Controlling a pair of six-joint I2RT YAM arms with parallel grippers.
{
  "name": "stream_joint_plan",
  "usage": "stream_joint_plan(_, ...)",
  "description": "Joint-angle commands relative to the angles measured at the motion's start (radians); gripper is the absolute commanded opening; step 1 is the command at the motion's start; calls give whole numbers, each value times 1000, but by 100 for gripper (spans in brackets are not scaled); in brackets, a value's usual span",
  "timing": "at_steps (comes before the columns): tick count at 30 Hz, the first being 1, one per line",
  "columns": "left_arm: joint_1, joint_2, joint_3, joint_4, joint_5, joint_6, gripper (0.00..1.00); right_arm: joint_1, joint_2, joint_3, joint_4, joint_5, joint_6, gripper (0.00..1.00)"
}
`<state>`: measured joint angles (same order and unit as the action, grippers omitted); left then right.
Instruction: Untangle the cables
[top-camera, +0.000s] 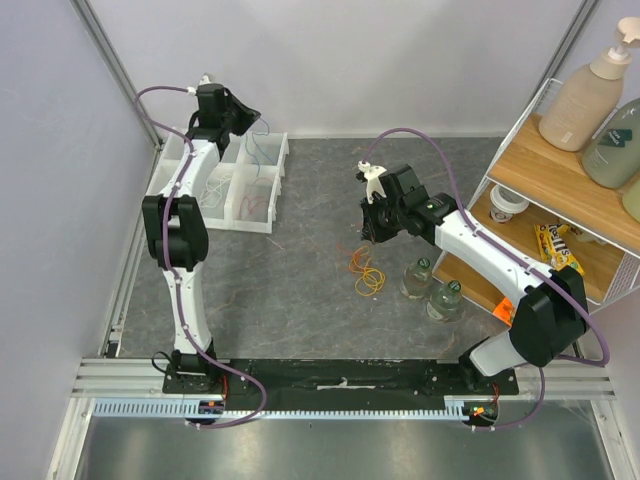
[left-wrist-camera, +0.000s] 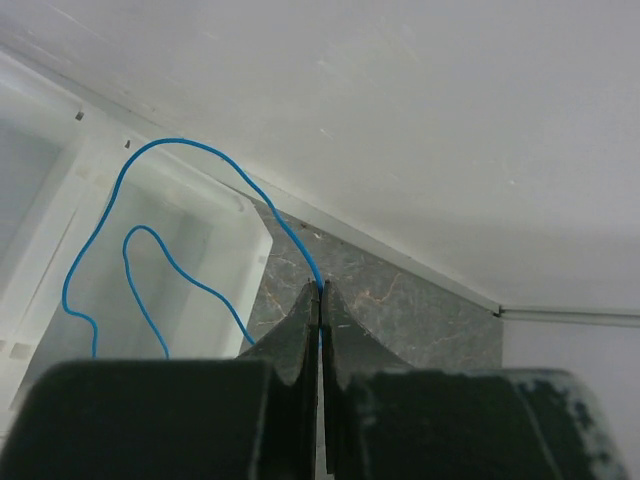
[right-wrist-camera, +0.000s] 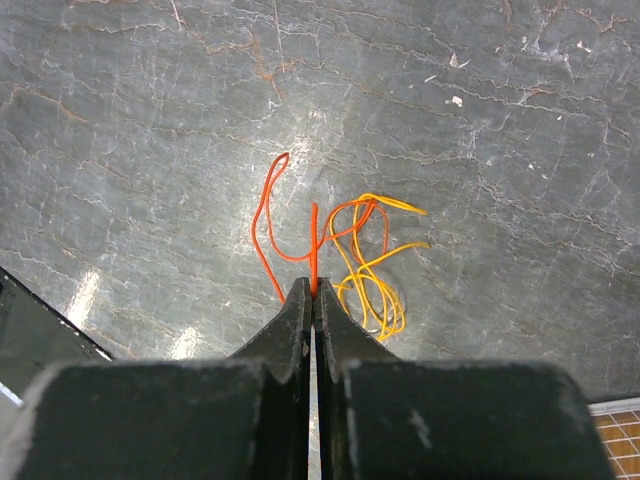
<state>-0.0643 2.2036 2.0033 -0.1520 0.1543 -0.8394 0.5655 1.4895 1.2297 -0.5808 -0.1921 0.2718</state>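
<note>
My left gripper (left-wrist-camera: 320, 288) is shut on a thin blue cable (left-wrist-camera: 100, 225). Its loop hangs over a compartment of the white divided tray (left-wrist-camera: 240, 215). From above, this gripper (top-camera: 255, 125) is at the tray's (top-camera: 278, 190) far right corner. My right gripper (right-wrist-camera: 314, 285) is shut on an orange cable (right-wrist-camera: 262, 225), well above the grey table. The orange cable is still crossed with a yellow cable (right-wrist-camera: 375, 290) lying in loops to its right. In the top view the orange and yellow bundle (top-camera: 366, 272) lies just below the right gripper (top-camera: 372, 235).
Two small clear bottles with green caps (top-camera: 418, 275) (top-camera: 445, 298) stand to the right of the bundle. A wire and wood shelf (top-camera: 560, 190) with bottles, a cup and candy fills the right side. White walls close off the back and left.
</note>
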Motion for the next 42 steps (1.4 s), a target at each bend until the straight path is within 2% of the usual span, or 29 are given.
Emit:
stream_joint_plan(1, -5, 85, 120, -116, -10, 49, 2, -4, -6, 25, 7, -26, 7, 0)
stream_joint_plan(6, -12, 93, 124, -213, -33, 51, 2, -4, -5, 31, 4, -26, 18, 0)
stream_joint_plan(7, -11, 81, 121, -233, -53, 49, 6, -4, -5, 33, 4, -26, 20, 0)
stream_joint_plan(8, -12, 61, 111, -241, -68, 60, 12, -4, -5, 34, 4, -26, 20, 0)
stream_joint_plan(13, -8, -13, 124, -253, -93, 114, 61, -3, 5, 48, 6, -46, 27, 0)
stream_joint_plan(14, -6, -30, 129, -261, -93, 120, 68, -6, 8, 53, 7, -50, 29, 0)
stream_joint_plan(18, -3, -146, 77, -307, -110, 149, 70, -3, 11, 47, 27, -90, 53, 0)
stream_joint_plan(21, 3, -280, -64, -333, -111, 154, 68, -3, 9, 34, 27, -102, 64, 0)
stream_joint_plan(24, 1, -460, -287, -311, -35, 132, 64, -3, 5, 19, 27, -99, 67, 0)
stream_joint_plan(29, -25, -835, -773, -140, 241, 102, 58, -3, 5, 17, 50, -157, 116, 0)
stream_joint_plan(32, -118, -1063, -983, -71, 316, 123, 59, 4, 8, 25, 99, -251, 180, 0)
stream_joint_plan(36, -271, -1283, -1161, -70, 350, 77, 68, 10, 5, 19, 221, -390, 294, 0)
stream_joint_plan(39, -377, -1373, -1261, -40, 347, -13, 76, 14, -5, -16, 346, -483, 429, 0)
stream_joint_plan(42, -480, -1397, -1292, -17, 318, -29, 77, 19, -6, -36, 395, -515, 516, 0)
